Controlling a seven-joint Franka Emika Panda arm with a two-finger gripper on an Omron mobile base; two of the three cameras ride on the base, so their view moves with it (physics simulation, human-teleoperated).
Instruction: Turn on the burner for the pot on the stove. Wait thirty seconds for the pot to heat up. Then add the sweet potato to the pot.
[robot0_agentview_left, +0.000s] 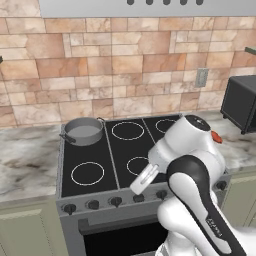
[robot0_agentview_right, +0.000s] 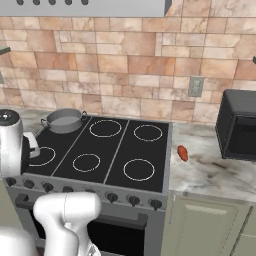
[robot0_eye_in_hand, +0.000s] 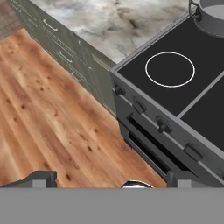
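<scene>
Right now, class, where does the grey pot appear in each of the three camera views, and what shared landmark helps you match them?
Left base view: the pot sits on the stove's back-left burner, at left centre.
Right base view: the pot is at upper left, on the same back-left burner.
Hand view: the pot is cut off at the top-right corner.
Shared landmark: the front-left burner ring.

In the hand view the pot (robot0_eye_in_hand: 209, 15) is cut off by the top right corner, leaving part of its wall and one handle. From the left base view the arm covers the stove's (robot0_agentview_left: 100, 165) front right burner but leaves most of the sweet potato (robot0_agentview_left: 216, 136) in view. The microwave (robot0_agentview_right: 240, 131) runs past the right edge.
</scene>
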